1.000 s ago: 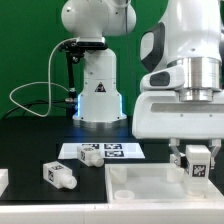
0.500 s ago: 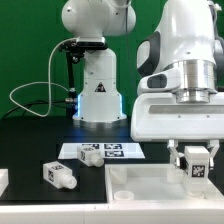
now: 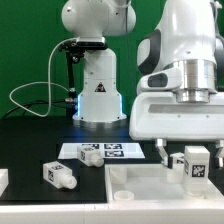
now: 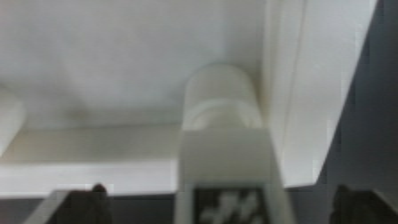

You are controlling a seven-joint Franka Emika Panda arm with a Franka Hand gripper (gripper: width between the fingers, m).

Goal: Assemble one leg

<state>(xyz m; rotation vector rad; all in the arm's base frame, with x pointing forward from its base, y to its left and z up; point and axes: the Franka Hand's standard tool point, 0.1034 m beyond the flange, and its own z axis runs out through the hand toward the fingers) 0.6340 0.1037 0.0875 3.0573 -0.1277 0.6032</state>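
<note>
- My hand hangs at the exterior view's right, low over the near right corner of the white rimmed panel.
- The leg sits directly between the fingers. It appears upright, with its long axis running straight down from the wrist toward the panel.
- In the wrist view the leg points away from the camera into the panel, near a raised rim.
- The hand is apart: both dark fingertips show a gap on each side of the leg, so nothing is clamped.
- I cannot tell whether the leg's lower end is seated in the panel or only resting on it.
- I judge that any next move is along that vertical axis, since the leg lies straight below the hand.
- A spare leg lies on its side on the black surface, well apart toward the exterior view's left.
- The marker board lies flat beyond it.
- Markings: black-and-white square tags on the legs and the board. I can read no words or brand names.
</note>
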